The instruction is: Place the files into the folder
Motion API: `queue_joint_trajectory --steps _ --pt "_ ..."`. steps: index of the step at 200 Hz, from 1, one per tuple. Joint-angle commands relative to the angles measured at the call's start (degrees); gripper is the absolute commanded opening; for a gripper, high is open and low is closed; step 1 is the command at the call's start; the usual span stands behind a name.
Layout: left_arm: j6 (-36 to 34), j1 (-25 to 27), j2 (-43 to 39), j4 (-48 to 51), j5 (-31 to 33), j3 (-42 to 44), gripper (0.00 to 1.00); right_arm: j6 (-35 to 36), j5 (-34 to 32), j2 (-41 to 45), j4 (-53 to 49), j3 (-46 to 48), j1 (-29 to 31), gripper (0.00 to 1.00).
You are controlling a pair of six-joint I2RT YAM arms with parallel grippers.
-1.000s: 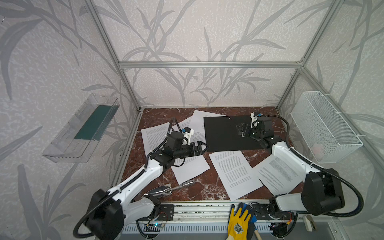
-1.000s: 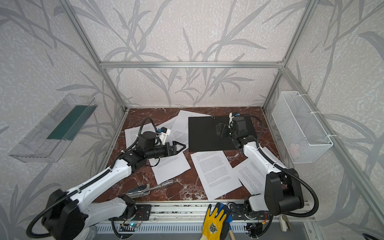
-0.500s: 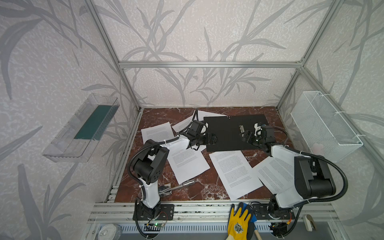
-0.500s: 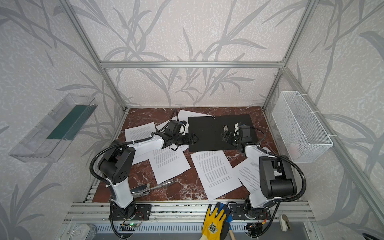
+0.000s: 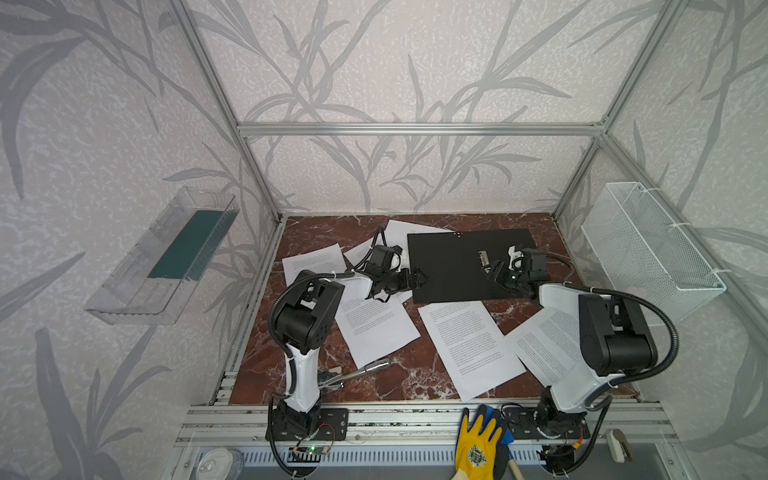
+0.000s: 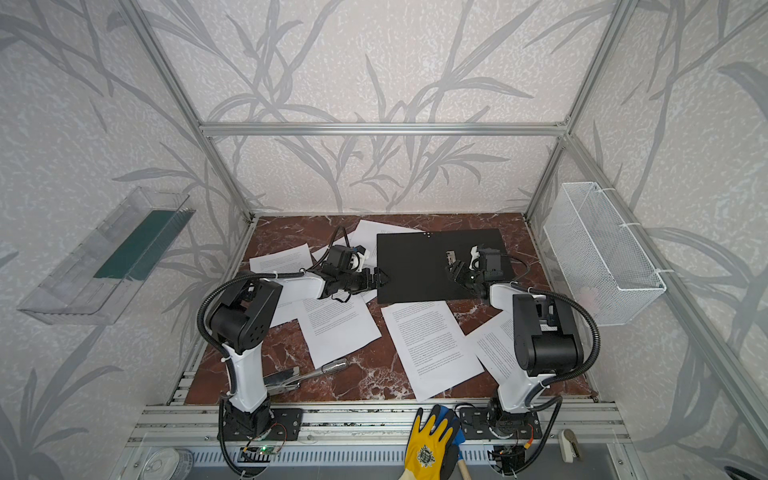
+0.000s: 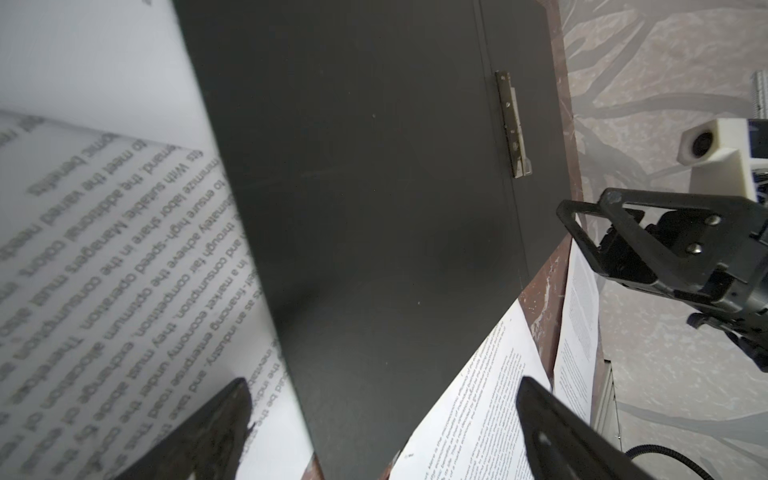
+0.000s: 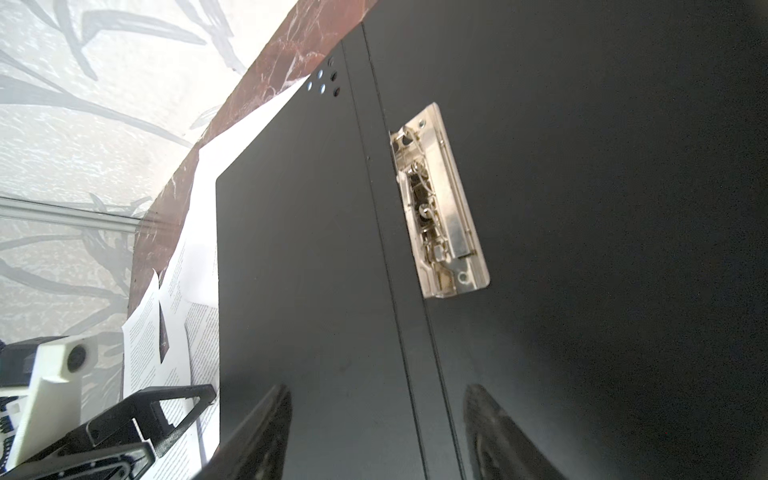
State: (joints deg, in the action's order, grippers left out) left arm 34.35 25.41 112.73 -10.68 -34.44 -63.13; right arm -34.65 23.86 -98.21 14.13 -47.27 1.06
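At the open black folder (image 5: 449, 262) amid loose white printed sheets (image 5: 469, 340), we see left gripper (image 5: 417, 276) spread wide, right gripper (image 5: 491, 269) half-open, both empty.

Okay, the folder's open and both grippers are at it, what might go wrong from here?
The folder lies on the edges of some sheets; shoving it may drag or crease them. The open left gripper straddles the folder's corner, so closing might pinch the folder instead of a sheet. The right gripper hovers by the clip; a slightly off grab could miss it.
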Motion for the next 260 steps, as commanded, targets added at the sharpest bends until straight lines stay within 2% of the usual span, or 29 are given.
queue_joint_trajectory --steps 1,26,53,77,105,118,174,213,260 --pt "0.92 0.73 -1.22 -2.85 -1.69 0.55 0.99 0.03 -0.29 -2.49 1.25 -2.28 -0.33 0.65" --pt "3.38 0.84 -2.51 -6.74 -1.66 1.77 0.99 -0.36 -0.46 -3.85 1.41 -2.62 -0.7 0.63" --pt "3.48 2.88 -4.36 -7.17 1.28 2.33 0.99 -0.47 -0.9 -4.52 1.85 -2.39 -1.13 0.63" --pt "6.37 3.87 -1.39 -10.6 -1.37 1.89 0.99 -1.44 0.43 -5.58 3.81 -2.12 -2.06 0.62" --pt "10.01 4.13 3.39 -14.98 -5.12 1.16 0.99 -3.08 1.79 -6.97 5.0 -2.83 -2.42 0.55" --pt "9.03 4.19 4.29 -12.46 -5.88 0.16 0.99 -3.18 1.74 -7.21 5.38 -3.07 -2.47 0.53" --pt "4.97 4.21 4.67 -1.33 -0.24 -0.92 0.99 -3.92 3.63 -10.6 5.37 -6.5 -2.63 0.38" --pt "3.99 4.16 4.99 1.62 1.4 -1.46 0.99 -3.64 3.76 -11.69 5.02 -7.57 -2.82 0.21" --pt "3.98 4.18 5.73 1.7 1.15 -1.82 0.99 -2.98 2.54 -12.34 3.49 -8.06 -2.82 0.19"
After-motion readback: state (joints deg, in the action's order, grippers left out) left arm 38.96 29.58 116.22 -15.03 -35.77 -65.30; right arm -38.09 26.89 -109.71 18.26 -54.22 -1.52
